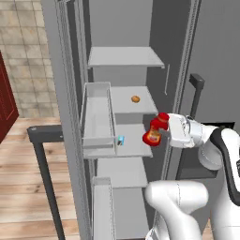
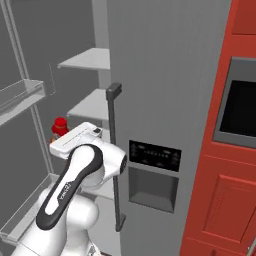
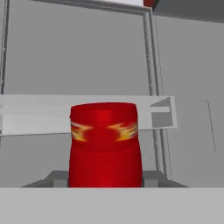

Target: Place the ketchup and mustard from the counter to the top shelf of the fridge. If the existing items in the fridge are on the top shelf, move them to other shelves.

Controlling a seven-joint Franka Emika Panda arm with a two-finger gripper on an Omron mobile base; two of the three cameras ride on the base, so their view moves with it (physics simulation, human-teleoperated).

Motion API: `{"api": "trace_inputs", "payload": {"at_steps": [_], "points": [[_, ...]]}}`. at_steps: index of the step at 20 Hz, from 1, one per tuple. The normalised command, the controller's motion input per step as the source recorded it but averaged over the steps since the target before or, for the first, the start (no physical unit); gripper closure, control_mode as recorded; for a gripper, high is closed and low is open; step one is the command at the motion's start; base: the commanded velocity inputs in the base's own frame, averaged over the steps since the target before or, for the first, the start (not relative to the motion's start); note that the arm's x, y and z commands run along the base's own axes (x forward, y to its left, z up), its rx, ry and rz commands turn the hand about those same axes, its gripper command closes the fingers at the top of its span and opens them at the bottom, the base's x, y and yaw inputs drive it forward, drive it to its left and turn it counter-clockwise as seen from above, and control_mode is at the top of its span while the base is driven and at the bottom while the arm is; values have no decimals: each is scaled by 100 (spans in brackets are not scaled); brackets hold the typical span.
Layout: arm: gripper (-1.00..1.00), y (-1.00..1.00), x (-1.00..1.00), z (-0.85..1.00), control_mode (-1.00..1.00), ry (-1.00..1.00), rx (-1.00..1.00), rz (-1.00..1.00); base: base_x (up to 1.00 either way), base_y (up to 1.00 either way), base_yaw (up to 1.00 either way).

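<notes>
I had the fingers (image 1: 161, 132) clamped shut on the ketchup (image 1: 155, 130), which hung tilted in the air at the open front of the fridge (image 1: 168, 56), cap toward 1 o'clock in the left base view. From the bottle, the orange-brown lump (image 1: 135, 99) sat on its shelf at 11 o'clock, the small blue and white item (image 1: 121, 140) lay at 9 o'clock on the shelf below, and the top shelf (image 1: 124, 56) stood well above at 12 o'clock.

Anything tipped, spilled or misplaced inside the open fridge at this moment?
Nothing spilled or damaged. The ketchup hangs tilted in the hand, level with the middle shelves, not resting on any shelf. The top shelf is bare; the orange-brown lump sits one shelf down and the small blue and white thing a shelf below that.
</notes>
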Motion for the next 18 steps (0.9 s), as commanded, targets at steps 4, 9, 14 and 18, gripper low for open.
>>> {"api": "trace_inputs", "payload": {"at_steps": [4, 9, 14, 18], "points": [[100, 0, 0, 0, 100, 0, 0, 0, 29, 33, 0], [100, 0, 0, 0, 100, 0, 0, 0, 30, -5, 0], [100, 0, 0, 0, 100, 0, 0, 0, 0, -14, 0], [100, 3, 0, 10, -100, -5, 0, -2, 0, 0, 0]]}}
